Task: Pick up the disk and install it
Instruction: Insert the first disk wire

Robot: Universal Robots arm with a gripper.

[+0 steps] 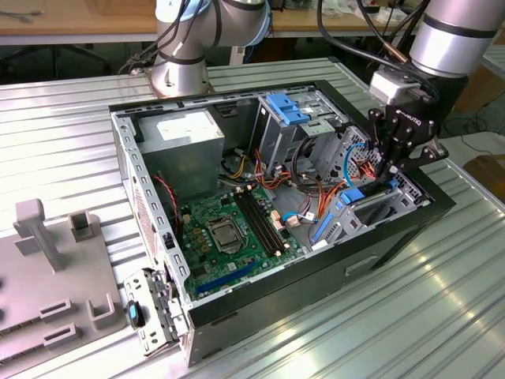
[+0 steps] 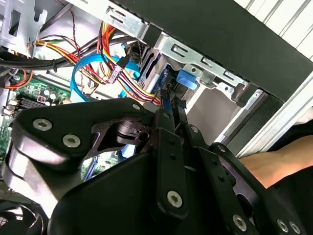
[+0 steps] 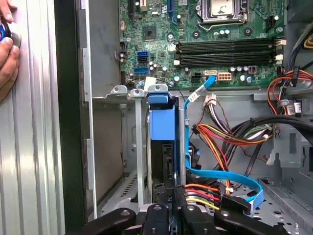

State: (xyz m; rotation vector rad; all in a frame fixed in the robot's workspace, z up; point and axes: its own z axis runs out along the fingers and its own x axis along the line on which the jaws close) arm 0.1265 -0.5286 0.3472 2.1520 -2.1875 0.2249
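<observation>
The disk (image 3: 161, 125) stands on edge in the drive cage of the open computer case (image 1: 158, 237), its blue plastic frame (image 1: 353, 196) toward the motherboard. My gripper (image 1: 387, 172) reaches down into that cage on the exterior view's right. In both wrist views its black fingers (image 2: 168, 105) lie close together along the disk's thin edge (image 2: 187, 78), and the gripper (image 3: 173, 188) appears shut on it. Most of the disk's grey body is hidden inside the cage.
A green motherboard (image 1: 225, 229) covers part of the case floor and a grey power supply box (image 1: 185, 138) sits at the back. Bundled coloured wires (image 3: 230, 137) and a blue flat cable (image 3: 234, 178) crowd the cage. A person's hand (image 3: 7, 54) rests outside the case. A grey fixture (image 1: 47, 268) lies beside it.
</observation>
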